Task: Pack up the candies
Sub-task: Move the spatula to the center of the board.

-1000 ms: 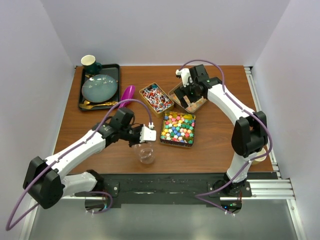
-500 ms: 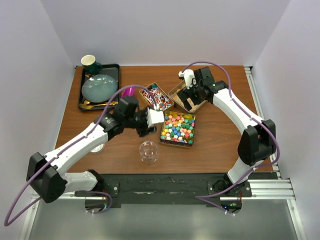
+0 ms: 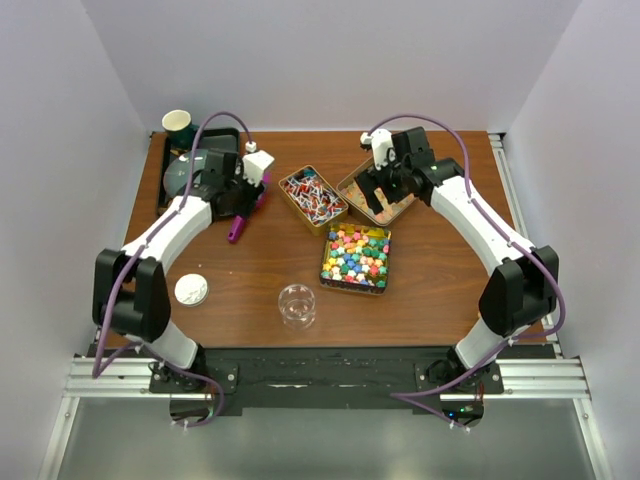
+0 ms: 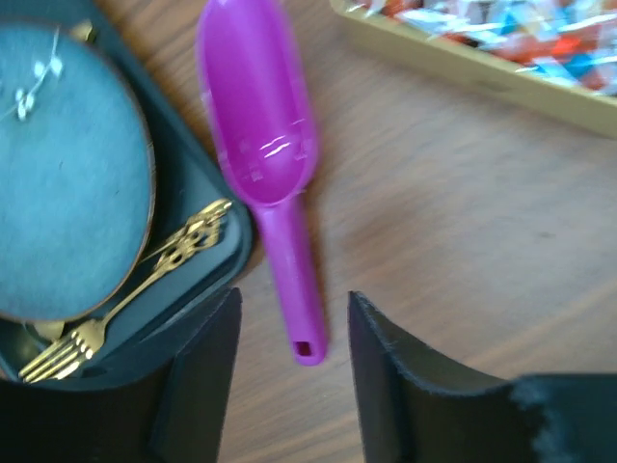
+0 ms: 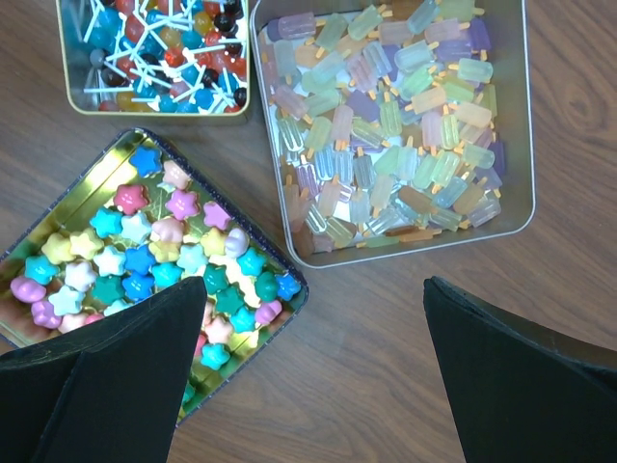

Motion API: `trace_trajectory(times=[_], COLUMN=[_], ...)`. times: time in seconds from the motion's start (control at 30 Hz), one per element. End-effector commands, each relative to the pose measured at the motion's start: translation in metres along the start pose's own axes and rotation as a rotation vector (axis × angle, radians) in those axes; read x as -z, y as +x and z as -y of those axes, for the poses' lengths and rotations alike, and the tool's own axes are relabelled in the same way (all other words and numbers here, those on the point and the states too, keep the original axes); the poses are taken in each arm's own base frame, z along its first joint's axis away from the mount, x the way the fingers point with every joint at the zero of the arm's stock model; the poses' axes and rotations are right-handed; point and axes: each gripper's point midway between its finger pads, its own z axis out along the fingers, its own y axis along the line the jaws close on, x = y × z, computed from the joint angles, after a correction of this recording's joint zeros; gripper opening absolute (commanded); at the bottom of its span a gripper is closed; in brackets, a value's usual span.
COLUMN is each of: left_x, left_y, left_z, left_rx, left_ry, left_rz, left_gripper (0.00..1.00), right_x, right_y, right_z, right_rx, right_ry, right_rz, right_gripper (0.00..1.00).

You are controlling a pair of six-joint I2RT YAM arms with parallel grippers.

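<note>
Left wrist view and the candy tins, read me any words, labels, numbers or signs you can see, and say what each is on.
None can be read in any view.
Purple scoop: faint raised marks inside its bowl, too blurred to read.
Wrapped candies: any print on the wrappers is too small to read.
Star candies: no lettering shows.

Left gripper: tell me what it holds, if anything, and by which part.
Nothing. The left gripper is open above the purple scoop, whose handle end shows between the fingers with gaps on either side, ungripped.
</note>
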Motion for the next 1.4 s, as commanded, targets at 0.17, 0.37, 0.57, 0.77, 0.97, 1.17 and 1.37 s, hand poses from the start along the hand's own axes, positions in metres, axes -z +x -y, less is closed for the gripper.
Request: trace_trajectory(times=[0.17, 0.37, 0.57, 0.77, 0.97, 1.17, 1.37], left_x=[-0.018, -0.032, -0.048, -0.055, -0.06, -0.05, -0.027], left_y=[0.018, 0.058, 0.086, 0.093, 0.095, 0.07, 0.047], left_z=[-0.064, -0.056, -0.043, -0.037, 0.003, 0.062, 0.057], left_rx=[0.183, 0.09, 0.089, 0.114, 0.036, -0.04, 0.0], left_ry=[-0.131, -0.11, -0.077, -0.071, 0.057, 0.258, 0.424], left_rz=[-0.047, -0.121, -0.191, -0.217, -0.206, -0.125, -0.156], left_gripper=[0.03, 0.0, 0.0, 0.01, 0.03, 0.07, 0.36], right_x=[0.009, 0.009, 0.012, 0.014, 0.011, 0.008, 0.01], right_y=[-0.028, -0.02, -0.012, -0.004, 0.0, 0.001, 0.004], right_z=[0.003, 0.006, 0.005, -0.002, -0.005, -0.006, -0.005], right_rx=[-0.01, -0.002, 0.008, 0.0, -0.004, -0.004, 0.006], right_ry=[0.02, 0.036, 0.046, 0.012, -0.003, -0.005, 0.003], right_rz=[0.085, 0.076, 0.063, 0.057, 0.048, 0.045, 0.04], right_gripper=[0.99, 0.99, 0.99, 0.99, 0.99, 0.99, 0.99])
